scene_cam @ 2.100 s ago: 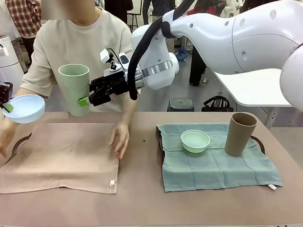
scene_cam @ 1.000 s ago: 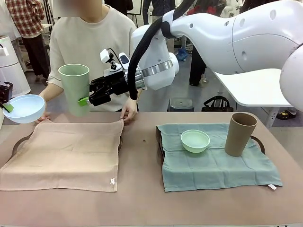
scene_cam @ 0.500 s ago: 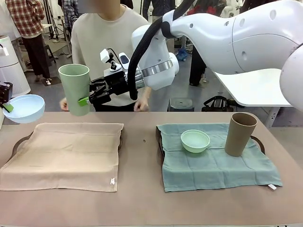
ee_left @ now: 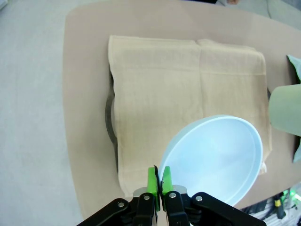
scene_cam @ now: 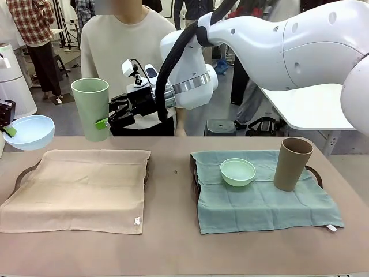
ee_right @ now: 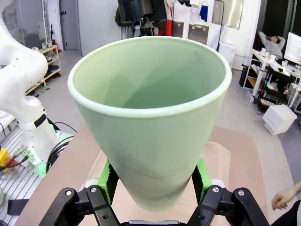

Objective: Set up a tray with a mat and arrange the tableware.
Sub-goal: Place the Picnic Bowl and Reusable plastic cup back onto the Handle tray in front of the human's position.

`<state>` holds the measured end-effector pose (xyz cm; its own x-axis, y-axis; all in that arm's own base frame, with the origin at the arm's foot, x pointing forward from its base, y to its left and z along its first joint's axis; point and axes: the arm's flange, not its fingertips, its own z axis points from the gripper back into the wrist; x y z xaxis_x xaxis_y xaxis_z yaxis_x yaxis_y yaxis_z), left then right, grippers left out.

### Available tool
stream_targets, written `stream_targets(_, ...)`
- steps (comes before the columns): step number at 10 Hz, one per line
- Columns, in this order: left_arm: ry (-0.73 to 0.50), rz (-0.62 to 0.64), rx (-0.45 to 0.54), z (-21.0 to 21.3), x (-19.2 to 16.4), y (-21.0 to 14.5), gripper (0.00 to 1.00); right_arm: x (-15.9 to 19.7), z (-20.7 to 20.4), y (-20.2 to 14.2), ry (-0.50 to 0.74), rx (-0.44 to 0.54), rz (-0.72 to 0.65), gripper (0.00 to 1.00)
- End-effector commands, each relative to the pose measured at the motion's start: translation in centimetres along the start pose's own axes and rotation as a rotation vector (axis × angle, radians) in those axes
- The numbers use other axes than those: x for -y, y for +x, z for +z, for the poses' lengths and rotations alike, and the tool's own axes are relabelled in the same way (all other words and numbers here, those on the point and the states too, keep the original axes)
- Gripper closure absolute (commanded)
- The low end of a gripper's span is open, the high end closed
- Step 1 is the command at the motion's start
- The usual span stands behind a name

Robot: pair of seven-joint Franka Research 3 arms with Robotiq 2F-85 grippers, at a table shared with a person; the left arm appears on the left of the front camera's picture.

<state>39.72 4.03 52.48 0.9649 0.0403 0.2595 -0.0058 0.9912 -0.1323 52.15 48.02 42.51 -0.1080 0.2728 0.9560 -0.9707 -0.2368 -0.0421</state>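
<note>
Right end effector (scene_cam: 107,122) clamps the tall pale green matte plastic cup (scene_cam: 91,108) upright, above the far edge of the tan cloth mat (scene_cam: 75,187) on the left tray (scene_cam: 23,172). Left end effector (ee_left: 157,181) pinches the rim of the pale blue round bowl (scene_cam: 29,131), held at far left above the surface (scene_cam: 173,248).

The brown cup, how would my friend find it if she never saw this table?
Start at the green mat on the table's right side. At its far right corner stands the brown cup, upright and open at the top. It is tall and tan, while its neighbour on the mat, the mint bowl, is low, round and pale green.
</note>
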Motion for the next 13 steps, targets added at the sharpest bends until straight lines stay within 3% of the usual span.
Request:
stream_targets(1, 0.001, -0.002, 0.000, 0.0, 0.1, 0.0, 1.00, -0.2, 0.2, 0.3, 0.003, 0.006, 0.000, 0.80)
stream_targets(3, 0.008, -0.008, -0.029, -0.9, -0.5, 0.1, 0.96, -0.2, 0.2, 0.3, 0.003, 0.006, 0.000, 0.80)
stream_targets(4, 0.010, -0.007, -0.034, -1.4, -0.6, 0.1, 0.96, 0.0, 0.0, 0.0, 0.000, 0.000, 0.000, 0.21)
stream_targets(13, 0.027, 0.003, -0.123, -8.5, -2.2, 1.0, 0.96, 0.7, -0.9, -9.1, 0.006, 0.006, -0.154, 0.21)
